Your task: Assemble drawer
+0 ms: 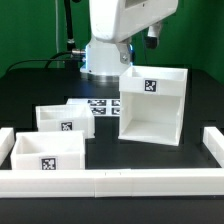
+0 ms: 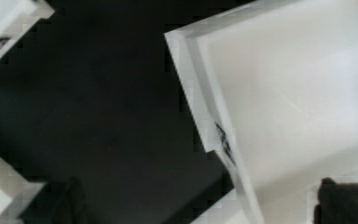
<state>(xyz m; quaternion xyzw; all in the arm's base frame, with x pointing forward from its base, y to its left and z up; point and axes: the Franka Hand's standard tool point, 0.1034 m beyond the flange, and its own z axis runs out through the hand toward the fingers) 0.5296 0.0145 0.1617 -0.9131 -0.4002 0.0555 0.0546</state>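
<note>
Starting at the exterior view's left, two open trays sit on the black worktop [image 1: 30, 85]: the front tray [image 1: 45, 152] just behind the low rail [image 1: 110, 181], and the second tray [image 1: 62, 118] behind it. The marker board [image 1: 100, 105] lies between that tray and the tall housing [image 1: 150, 108], which stands upright right of centre. The step looks like a reach for the housing, so the descent should be straight down, one finger either side of a wall, closing only once the wall is well between them. The arm hangs above and behind the housing, wrist pointing down. The end effector [image 1: 152, 38], hard to make out there, seems to hover over the back edge. In the wrist view its dark fingers [image 2: 51, 200] stand wide apart, holding nothing.
</note>
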